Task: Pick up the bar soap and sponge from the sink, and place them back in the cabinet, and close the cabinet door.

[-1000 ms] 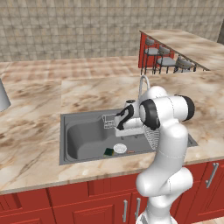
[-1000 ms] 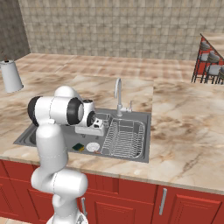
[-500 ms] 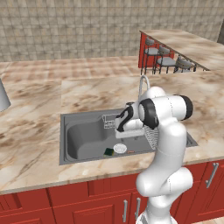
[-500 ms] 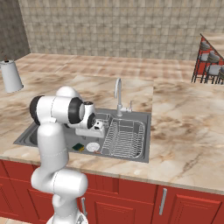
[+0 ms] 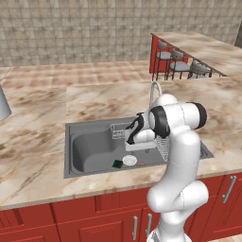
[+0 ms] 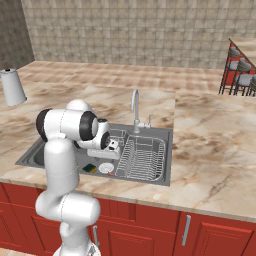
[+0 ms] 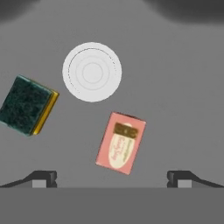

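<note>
Jaws: standing wide apart, gripping nothing; gripper (image 7: 112, 177) hanging over the sink floor, the two dark fingertips (image 7: 43, 178) showing at the bottom corners of the hand view.
Gripper in the base views: sitting above the basin at the end of the white arm (image 5: 176, 142), hand (image 5: 138, 137) partly masked by the forearm; fingers too small to make out there; same hand (image 6: 111, 146) seen from the other side.
Bar soap: lying flat on the sink floor, pinkish bar soap (image 7: 121, 142) with a pale label, tilted, between the fingertips and just below the drain; hard to make out in the left base view, a small reddish speck beside the drain in the right base view.
Sponge: resting on the sink floor, sponge (image 7: 27, 105) dark green face up with a yellow edge showing, beside the drain and apart from the soap; showing as a small dark square (image 5: 117, 164) and a green-yellow speck (image 6: 90, 168) in the base views.
Drain: round white drain (image 7: 92, 71) lying between sponge and soap.
Sink: grey sink (image 5: 80, 137) set in the marble worktop (image 5: 42, 123); wire rack (image 6: 142, 159) and chrome tap (image 6: 135, 107) plain in the right base view, largely covered by the arm in the left.
Cut off: grey cylinder (image 6: 13, 86) on the worktop whole in the right base view, clipped at the left edge of the other.
</note>
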Robot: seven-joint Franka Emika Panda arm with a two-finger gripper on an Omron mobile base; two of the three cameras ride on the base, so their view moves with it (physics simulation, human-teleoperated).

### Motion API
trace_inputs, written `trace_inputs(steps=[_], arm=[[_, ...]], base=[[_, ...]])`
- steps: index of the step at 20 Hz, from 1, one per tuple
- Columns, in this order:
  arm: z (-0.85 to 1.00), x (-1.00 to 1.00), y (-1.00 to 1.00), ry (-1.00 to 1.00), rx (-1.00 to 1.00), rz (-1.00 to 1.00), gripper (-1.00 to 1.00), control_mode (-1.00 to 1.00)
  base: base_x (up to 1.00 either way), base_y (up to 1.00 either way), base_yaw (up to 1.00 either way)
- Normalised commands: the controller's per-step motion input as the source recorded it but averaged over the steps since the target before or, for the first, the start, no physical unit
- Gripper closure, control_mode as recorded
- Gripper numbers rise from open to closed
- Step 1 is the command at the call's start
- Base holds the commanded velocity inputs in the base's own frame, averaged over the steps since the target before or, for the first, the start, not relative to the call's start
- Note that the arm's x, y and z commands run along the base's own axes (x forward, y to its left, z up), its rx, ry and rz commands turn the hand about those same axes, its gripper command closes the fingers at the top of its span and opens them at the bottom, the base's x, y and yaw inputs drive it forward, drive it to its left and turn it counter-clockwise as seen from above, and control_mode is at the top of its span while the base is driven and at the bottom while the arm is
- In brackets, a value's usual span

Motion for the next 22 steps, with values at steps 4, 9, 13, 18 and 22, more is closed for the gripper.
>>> trace_inputs(steps=[4,9,13,18,22], arm=[[-0.15,0.00,-0.03,0.00,0.00,0.00,-1.00,-1.00],[-0.15,0.00,0.00,0.00,0.00,0.00,-1.00,-1.00],[-0.16,0.00,0.00,0.00,0.00,0.00,-1.00,-1.00],[-0.19,0.00,0.00,0.00,0.00,0.00,-1.00,-1.00],[-0.15,0.00,0.00,0.00,0.00,0.00,-1.00,-1.00]], base=[[0.00,0.00,0.00],[0.00,0.00,0.00],[0.00,0.00,0.00],[0.00,0.00,0.00],[0.00,0.00,0.00]])
